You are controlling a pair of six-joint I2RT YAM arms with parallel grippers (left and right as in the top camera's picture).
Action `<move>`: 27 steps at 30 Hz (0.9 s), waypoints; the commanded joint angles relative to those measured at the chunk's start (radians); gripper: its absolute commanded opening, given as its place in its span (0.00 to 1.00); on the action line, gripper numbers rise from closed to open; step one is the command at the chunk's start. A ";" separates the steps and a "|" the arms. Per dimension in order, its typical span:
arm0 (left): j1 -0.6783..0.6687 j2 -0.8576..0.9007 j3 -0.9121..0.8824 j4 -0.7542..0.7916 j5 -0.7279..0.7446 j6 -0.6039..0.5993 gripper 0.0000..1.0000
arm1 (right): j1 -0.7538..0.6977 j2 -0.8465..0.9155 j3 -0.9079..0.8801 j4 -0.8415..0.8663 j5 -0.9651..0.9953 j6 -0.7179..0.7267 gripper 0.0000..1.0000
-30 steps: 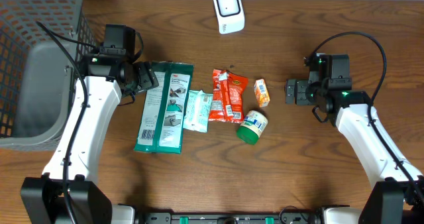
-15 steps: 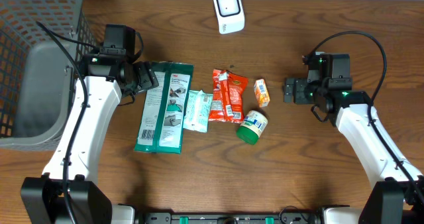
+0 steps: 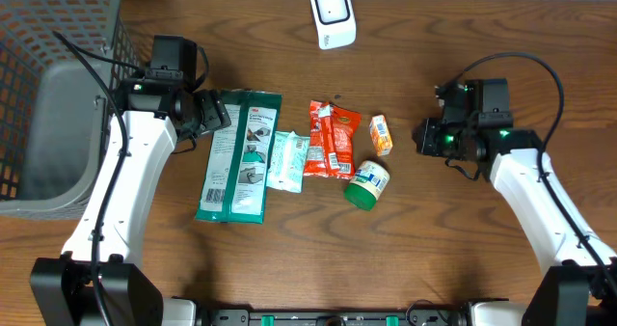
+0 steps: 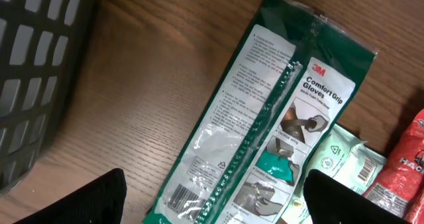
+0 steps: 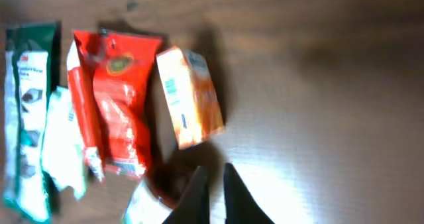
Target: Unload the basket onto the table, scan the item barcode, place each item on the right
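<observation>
Orange little carton lies flat, pale printed panel showing; right gripper pinched together on nothing, left gripper spread wide.

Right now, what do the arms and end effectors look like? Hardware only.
On the left arm and right arm: white link shells, black joint housings, black bases. A thin black cable loops off each wrist, and a green light glows near each. The left end effector and right end effector are black, with two plain tapered fingers. No readable markings.
</observation>
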 commanded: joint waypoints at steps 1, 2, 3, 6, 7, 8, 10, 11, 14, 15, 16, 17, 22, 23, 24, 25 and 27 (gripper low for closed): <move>0.004 -0.004 0.018 -0.006 -0.013 0.005 0.86 | 0.018 -0.042 0.172 -0.119 0.038 0.094 0.04; 0.004 -0.004 0.018 -0.006 -0.013 0.005 0.86 | 0.028 -0.042 0.233 -0.190 0.064 0.094 0.04; 0.004 -0.004 0.018 -0.006 -0.013 0.005 0.86 | 0.037 -0.042 0.278 -0.243 0.086 0.095 0.05; 0.004 -0.004 0.018 -0.006 -0.013 0.005 0.86 | 0.064 -0.042 0.450 -0.451 0.161 0.143 0.14; 0.004 -0.004 0.018 -0.006 -0.013 0.005 0.86 | 0.074 -0.042 0.502 -0.509 0.181 0.163 0.19; 0.004 -0.004 0.018 -0.006 -0.013 0.005 0.86 | 0.081 -0.042 0.539 -0.547 0.191 0.173 0.24; 0.004 -0.004 0.018 -0.006 -0.013 0.005 0.86 | 0.097 -0.042 0.607 -0.622 0.193 0.174 0.33; 0.004 -0.004 0.018 -0.006 -0.013 0.005 0.86 | 0.107 -0.042 0.632 -0.660 0.193 0.186 0.37; 0.004 -0.004 0.018 -0.006 -0.013 0.005 0.86 | 0.145 -0.042 0.665 -0.754 0.184 0.199 0.61; 0.004 -0.004 0.018 -0.006 -0.013 0.005 0.86 | 0.159 -0.042 0.664 -0.757 0.170 0.198 0.75; 0.004 -0.004 0.018 -0.006 -0.013 0.005 0.86 | 0.174 -0.042 0.663 -0.748 0.158 0.198 0.95; 0.004 -0.004 0.018 -0.006 -0.013 0.005 0.86 | 0.184 -0.042 0.662 -0.738 0.152 0.198 0.99; 0.004 -0.004 0.018 -0.006 -0.013 0.005 0.86 | 0.245 -0.042 0.662 -0.738 0.098 0.206 0.95; 0.004 -0.004 0.018 -0.006 -0.013 0.005 0.86 | 0.251 -0.042 0.662 -0.737 0.099 0.220 0.90; 0.004 -0.004 0.018 -0.006 -0.013 0.005 0.86 | 0.256 -0.042 0.662 -0.733 0.099 0.241 0.88; 0.004 -0.004 0.018 -0.006 -0.013 0.005 0.86 | 0.259 -0.042 0.662 -0.731 0.103 0.259 0.86; 0.004 -0.004 0.018 -0.006 -0.013 0.005 0.86 | 0.264 -0.040 0.661 -0.729 0.126 0.305 0.80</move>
